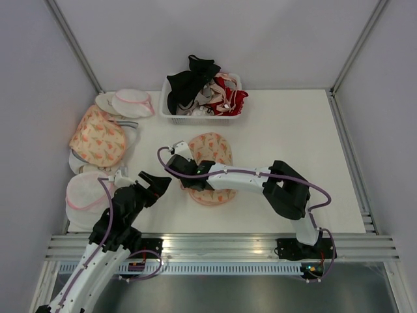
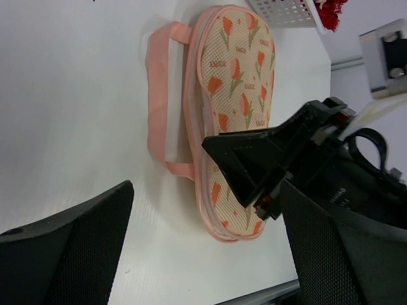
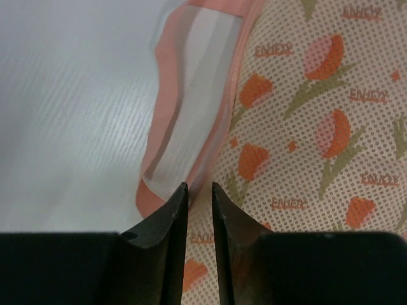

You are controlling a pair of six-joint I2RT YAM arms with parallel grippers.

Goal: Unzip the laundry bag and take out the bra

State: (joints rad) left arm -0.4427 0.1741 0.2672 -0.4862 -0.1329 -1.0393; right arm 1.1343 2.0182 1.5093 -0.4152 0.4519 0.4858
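Note:
The laundry bag [image 1: 212, 151], peach with orange-red leaf print and a pink rim, lies flat mid-table. It also shows in the left wrist view [image 2: 236, 76] and the right wrist view [image 3: 318, 114], with its pink strap [image 3: 166, 95] beside it. My right gripper [image 1: 182, 171] is down on the bag's left rim; in its own view [image 3: 200, 190] the jaws stand a narrow gap apart with the leaf-print fabric between them. My left gripper [image 1: 154, 186] is open and empty to the left of the bag [image 2: 206, 254]. The pale salmon-pink bra is not in view.
A white basket [image 1: 202, 117] at the back holds a black bra [image 1: 189, 81] and a red bra [image 1: 231, 98]. A second leaf-print pouch [image 1: 98, 137] and white mesh pouches [image 1: 88, 189] are stacked along the left edge. The right arm [image 1: 260, 179] crosses the table.

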